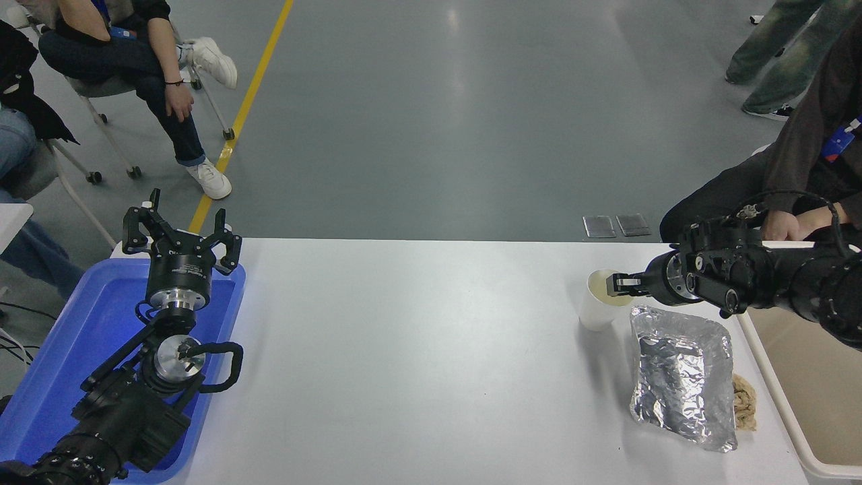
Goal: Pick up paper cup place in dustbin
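Observation:
The white paper cup (594,313) stands upright on the white table near its far right. My right gripper (614,285) comes in from the right, level with the cup's rim. Its fingers lie over the cream inside and look closed on the rim's right side. The cream-beige dustbin (774,391) stands at the table's right edge, just right of the cup, and only its left rim and part of its inside show. My left gripper (182,232) is parked open and empty over the blue tray.
A crumpled silver foil packet (680,377) lies just in front of the cup, with a brownish scrap (744,403) beside it. The blue tray (60,343) sits at the left. A person's hand (781,228) rests behind my right arm. Seated people are at the far left.

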Robot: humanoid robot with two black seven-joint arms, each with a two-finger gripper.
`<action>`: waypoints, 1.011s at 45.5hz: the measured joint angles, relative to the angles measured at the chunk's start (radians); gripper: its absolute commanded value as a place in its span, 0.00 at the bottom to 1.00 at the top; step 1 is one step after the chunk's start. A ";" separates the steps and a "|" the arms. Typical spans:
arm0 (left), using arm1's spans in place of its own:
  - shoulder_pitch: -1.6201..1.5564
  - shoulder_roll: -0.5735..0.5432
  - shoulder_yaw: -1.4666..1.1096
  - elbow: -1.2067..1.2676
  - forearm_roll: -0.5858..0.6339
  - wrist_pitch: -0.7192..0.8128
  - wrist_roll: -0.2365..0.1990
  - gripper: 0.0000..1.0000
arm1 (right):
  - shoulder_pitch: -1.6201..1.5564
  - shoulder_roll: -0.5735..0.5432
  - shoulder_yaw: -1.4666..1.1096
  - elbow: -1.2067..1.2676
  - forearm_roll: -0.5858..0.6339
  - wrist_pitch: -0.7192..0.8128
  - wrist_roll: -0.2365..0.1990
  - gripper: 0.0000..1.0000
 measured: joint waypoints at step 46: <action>0.001 0.000 0.000 0.000 0.000 0.000 0.000 0.99 | 0.742 -0.267 -0.176 0.594 -0.023 0.155 0.000 0.00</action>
